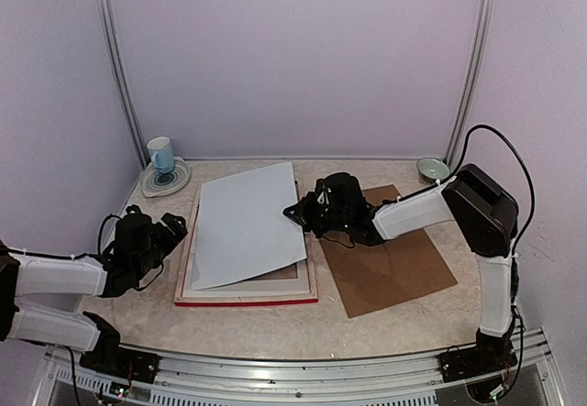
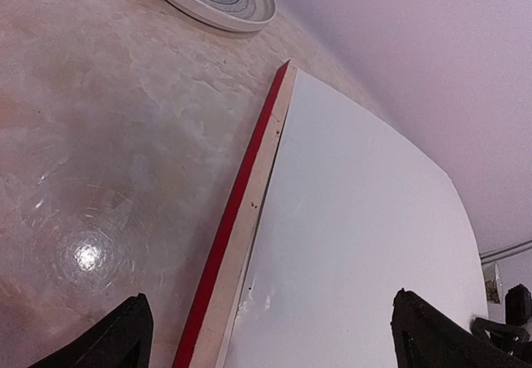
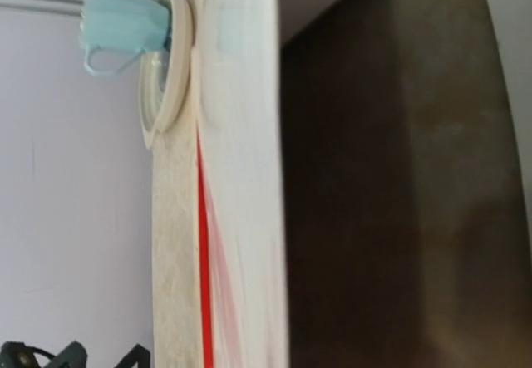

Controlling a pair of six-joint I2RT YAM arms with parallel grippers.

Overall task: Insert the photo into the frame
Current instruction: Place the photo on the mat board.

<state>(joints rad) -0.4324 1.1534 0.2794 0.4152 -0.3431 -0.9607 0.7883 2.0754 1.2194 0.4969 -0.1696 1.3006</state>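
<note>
The photo (image 1: 246,227) was over the frame (image 1: 248,298), with its right side lifted up. It was turned a bit crooked, so one corner stuck out past the frame's far right corner. Only its plain white back showed, and the picture side was hidden. The frame lay flat on the table (image 1: 275,333), pale wood up, with a red edge along the side nearest the arms. A strip of the frame's inside showed by that red edge, but it was too dim to make out.

The right gripper (image 1: 301,212) was at the frame's right side, with its tip right at the photo's edge. From above, its black fingers could be seen. Its own camera was blurry and showed none of its own fingers. They were nearly together, but I cannot tell if they touched the photo. A big dark patch filled the right half of that blurry view, and it was hard to make out.

The left gripper (image 1: 170,227) was just beside the frame's left side. Its fingers (image 2: 116,343) were wide apart and pointed along the frame's left edge.

A brown board (image 1: 385,255) lay flat just right of the frame, and the right arm (image 1: 413,213) reached over its far corner. A striped plate (image 1: 165,179) with a light blue cup (image 1: 160,154) on it sat past the frame's far left corner. A small green bowl (image 1: 432,168) sat well off to the frame's far right. The left arm (image 1: 55,273) was cut off at the picture's edge.
</note>
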